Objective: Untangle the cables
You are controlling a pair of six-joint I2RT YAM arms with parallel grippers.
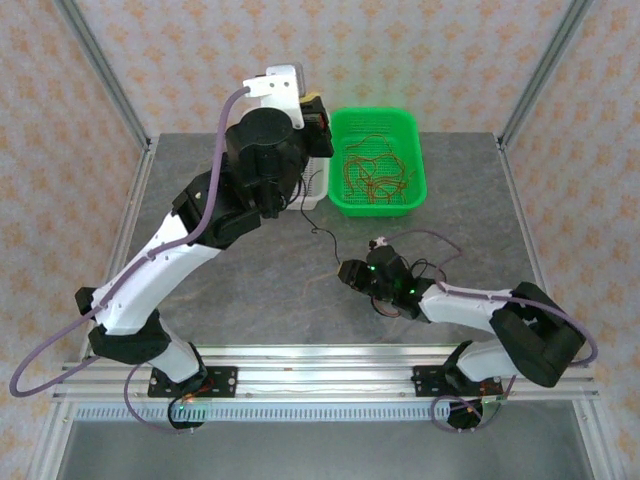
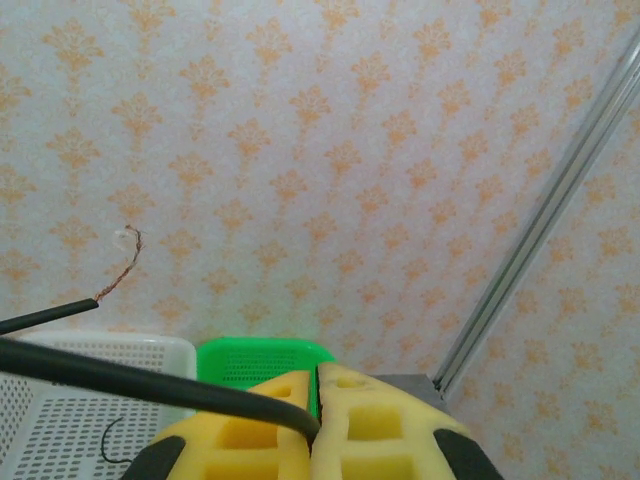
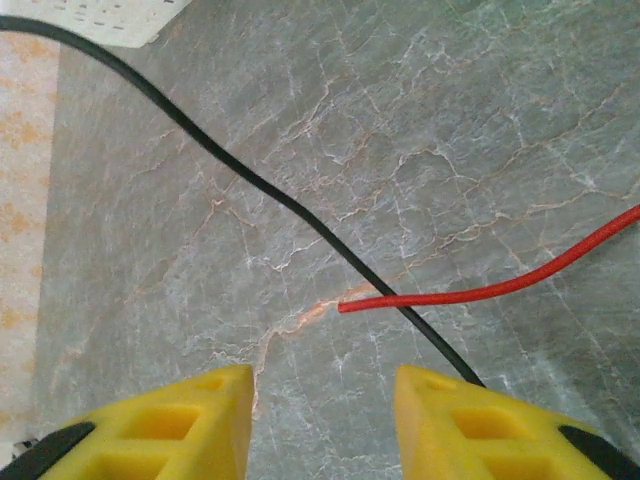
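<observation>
Two cables cross on the grey marbled table [image 3: 480, 120] just ahead of the right gripper [image 3: 325, 378]. The black cable [image 3: 250, 180] runs diagonally from the far left down to the inner edge of the right-hand finger. The red cable [image 3: 500, 290] comes in from the right edge, lies over the black one and stops at a cut end pointing left. The right gripper's yellow fingers [image 3: 190, 420] stand apart with bare table between them, clamping nothing. Whether the black cable touches the finger cannot be told.

From above, the right arm [image 1: 470, 305] lies low, with its forearm reaching left toward the middle of the table. The left arm [image 1: 170, 260] rises from its base, bends at the elbow and holds its wrist high beside the baskets at the far edge.

The left gripper [image 2: 317, 372] is pressed together on a black cable [image 2: 150, 382], which leads off to the left. Above it, a second black end [image 2: 45, 315] points up and right, with bared copper strands curling from it. Whether both belong to one cable cannot be told.

Beyond the fingers sit a white basket [image 2: 60, 410] holding a thin black curl and a green basket [image 1: 420, 180]. In the green one lies a tangle of red-orange cables [image 1: 375, 170].
</observation>
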